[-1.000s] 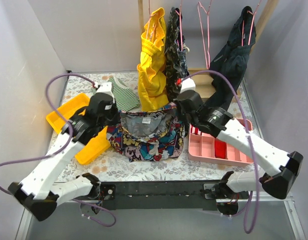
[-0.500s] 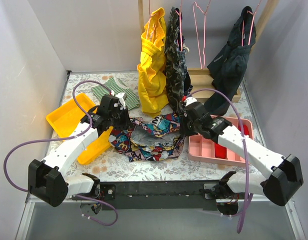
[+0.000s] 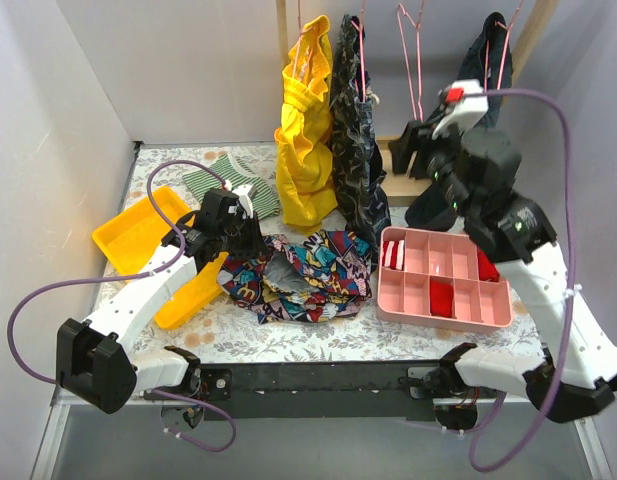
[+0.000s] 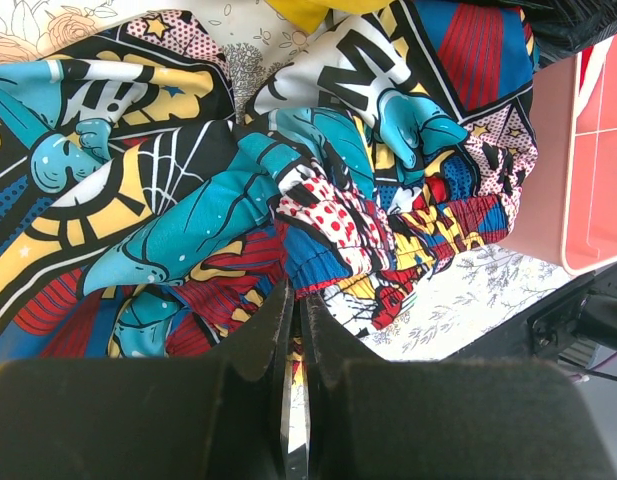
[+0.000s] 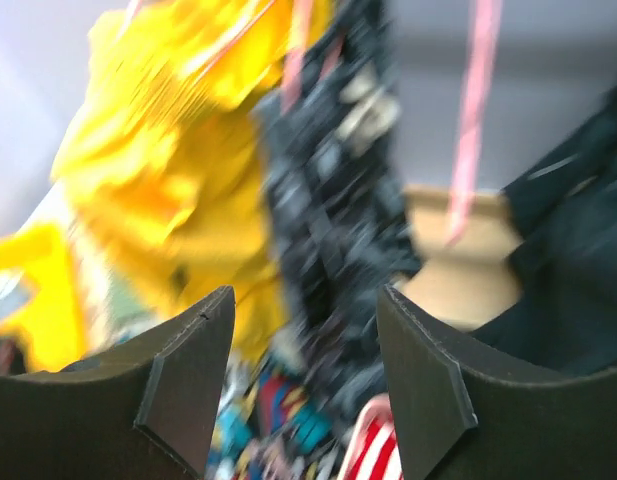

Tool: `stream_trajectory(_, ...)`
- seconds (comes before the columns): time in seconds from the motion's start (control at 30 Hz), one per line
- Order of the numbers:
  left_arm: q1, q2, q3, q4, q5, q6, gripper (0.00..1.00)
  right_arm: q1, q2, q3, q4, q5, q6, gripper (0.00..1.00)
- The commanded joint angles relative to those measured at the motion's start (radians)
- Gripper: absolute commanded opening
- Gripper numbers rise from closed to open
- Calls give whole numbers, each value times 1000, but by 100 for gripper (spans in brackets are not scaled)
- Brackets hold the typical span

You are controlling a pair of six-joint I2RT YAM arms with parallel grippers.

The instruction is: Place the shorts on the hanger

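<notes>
The comic-print shorts (image 3: pixel 306 270) lie crumpled on the table in front of the arms and fill the left wrist view (image 4: pixel 238 180). My left gripper (image 3: pixel 244 236) rests at their left edge. Its jaws are pressed together with the cloth's hem at the tips (image 4: pixel 296 290). An empty pink wire hanger (image 3: pixel 415 100) hangs from the rail at the back, a blurred pink strip (image 5: pixel 470 130) in the right wrist view. My right gripper (image 3: pixel 416 152) is raised just below it, open, with nothing between its fingers (image 5: pixel 303 300).
A yellow garment (image 3: pixel 303 130), a dark patterned one (image 3: pixel 353 150) and a navy one (image 3: pixel 483 70) hang on other hangers. A pink compartment tray (image 3: pixel 443 312) sits right of the shorts, a yellow tray (image 3: pixel 133 230) at the left, a green striped cloth (image 3: pixel 223 180) behind.
My right gripper let go of the shorts, opened and swung up toward the hanging hanger. The shorts, earlier lifted between both grippers, dropped flat. The left arm lowered and then stayed.
</notes>
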Motion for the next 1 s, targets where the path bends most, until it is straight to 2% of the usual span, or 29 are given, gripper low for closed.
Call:
stream_trajectory(0.0, 7, -4, 26, 9, 4, 15, 0, -162, 153, 186, 55, -25, -66, 66)
stream_trajectory(0.03, 6, -4, 29, 7, -3, 16, 0, -221, 173, 211, 71, -62, -61, 66)
stream_trajectory(0.23, 6, -17, 21, 7, 1, 9, 0, -395, 350, 422, 72, -293, -71, 64)
stream_trajectory(0.27, 6, -19, 21, 8, 3, 9, 0, -414, 373, 447, 61, -370, -69, 64)
stream_trajectory(0.37, 6, -18, 18, 8, 4, 13, 0, -447, 455, 542, 36, -461, -66, 61)
stream_trajectory(0.63, 6, -22, 12, 18, 8, 19, 0, -452, 517, 547, 38, -510, -57, 62)
stream_trajectory(0.83, 6, -24, 15, 19, 14, 21, 0, -451, 538, 515, 16, -406, -51, 58)
stream_trajectory(0.97, 6, -18, 17, 22, 14, 23, 0, -448, 575, 512, 6, -407, -49, 56)
